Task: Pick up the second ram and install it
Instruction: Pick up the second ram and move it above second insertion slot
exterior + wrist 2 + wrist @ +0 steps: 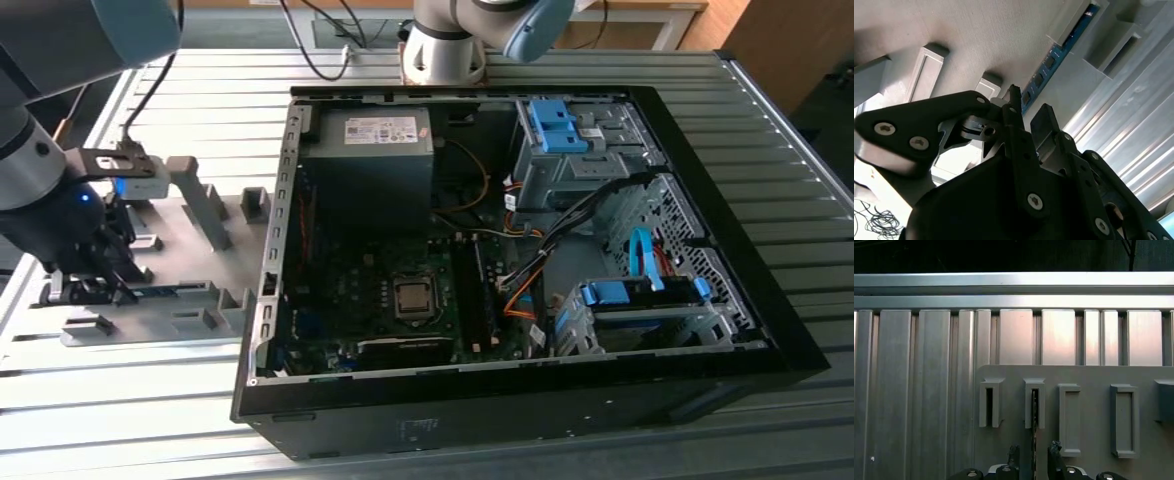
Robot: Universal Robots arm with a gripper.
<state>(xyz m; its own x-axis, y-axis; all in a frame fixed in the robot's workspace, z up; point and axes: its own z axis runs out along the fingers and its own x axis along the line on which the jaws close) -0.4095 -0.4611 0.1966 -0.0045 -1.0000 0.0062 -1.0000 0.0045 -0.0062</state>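
Observation:
The second ram is a slim blue-green board with dark chips, standing on edge in a slotted holder of the grey fixture plate. In the first wrist view the ram shows edge-on as a thin dark line running between two grey posts. My gripper is open, one black fingertip on each side of the ram with gaps left. In the second wrist view my gripper hangs over the ram's near end. In the exterior view my gripper is low over the ram at the exterior view's left.
An open black computer case lies in the middle of the ridged metal table, with its motherboard, power supply and blue drive-bay clips. Grey fixture blocks stand between my arm and the case. An arm base stands behind.

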